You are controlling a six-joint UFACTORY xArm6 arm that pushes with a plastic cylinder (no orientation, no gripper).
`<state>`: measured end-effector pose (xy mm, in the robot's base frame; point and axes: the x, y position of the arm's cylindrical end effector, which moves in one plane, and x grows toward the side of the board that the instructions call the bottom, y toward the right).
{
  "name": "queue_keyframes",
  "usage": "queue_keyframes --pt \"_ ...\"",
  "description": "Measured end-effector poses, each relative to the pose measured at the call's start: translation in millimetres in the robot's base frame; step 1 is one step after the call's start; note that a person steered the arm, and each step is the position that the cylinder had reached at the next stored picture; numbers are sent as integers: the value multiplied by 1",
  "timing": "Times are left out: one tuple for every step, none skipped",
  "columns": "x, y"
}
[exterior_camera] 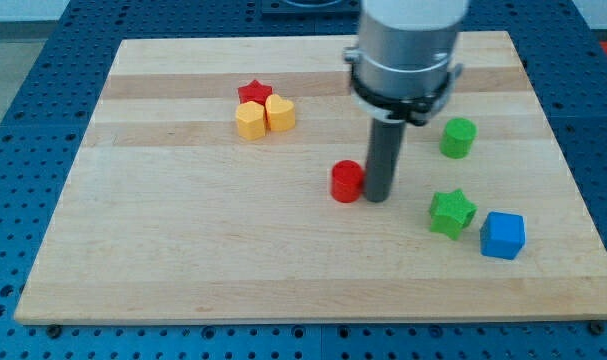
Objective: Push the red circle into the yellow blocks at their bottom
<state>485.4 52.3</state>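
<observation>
The red circle (347, 181) lies near the board's middle. My tip (376, 196) touches its right side. The two yellow blocks sit up and to the left: a yellow hexagon (250, 120) and a yellow heart (280, 112), side by side and touching. A red star (254, 94) rests against their top edge. The red circle is well apart from the yellow blocks, down and to their right.
A green cylinder (459, 137) stands right of the rod. A green star (451, 212) and a blue cube (502, 235) lie at the lower right. The wooden board (183, 250) has a blue perforated table around it.
</observation>
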Motion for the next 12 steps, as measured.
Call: queue_keyframes --pt "0 -31" --pt "0 -47" --pt "-3 -61" --pt "-15 -65" --pt "-30 -65" --pt "-47 -72" --pt "-50 -82" --pt "-36 -91" --pt "-26 -118" --pt "-36 -126" --pt "-43 -126" --pt "-43 -124"
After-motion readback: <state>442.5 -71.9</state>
